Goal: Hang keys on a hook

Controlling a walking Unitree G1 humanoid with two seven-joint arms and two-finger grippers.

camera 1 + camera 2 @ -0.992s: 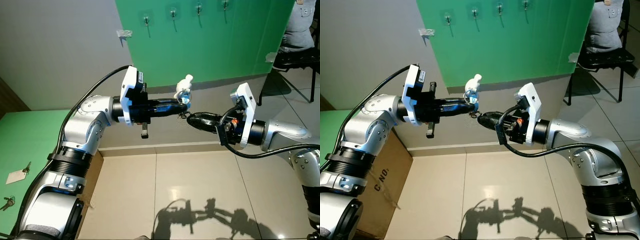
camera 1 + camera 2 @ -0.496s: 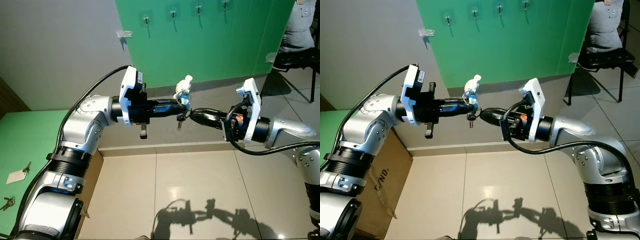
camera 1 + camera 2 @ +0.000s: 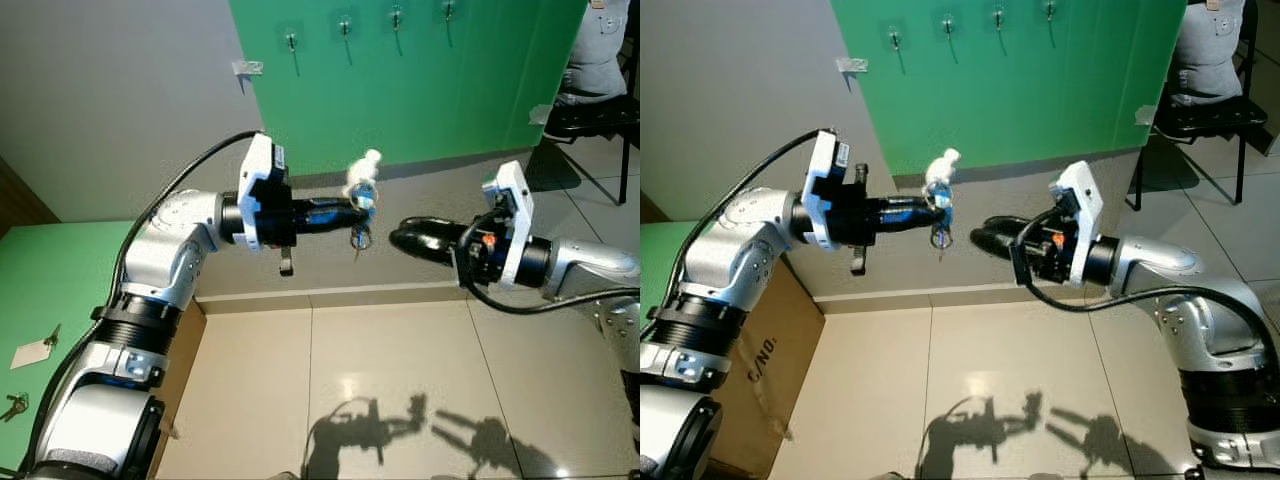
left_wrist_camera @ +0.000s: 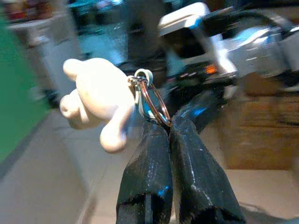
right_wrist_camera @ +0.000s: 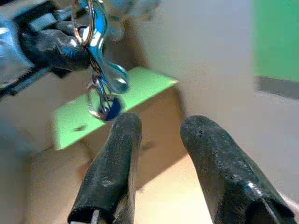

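Keys (image 3: 359, 236) are dangling below the left tool (image 3: 358, 207), which is pinching their ring; the right tool (image 3: 398, 238), fingers apart, is sitting just beside. Carrying them up to a hook (image 3: 293, 42) likely comes next.

Cardboard box (image 3: 760, 370) on tiled floor (image 3: 990, 350)
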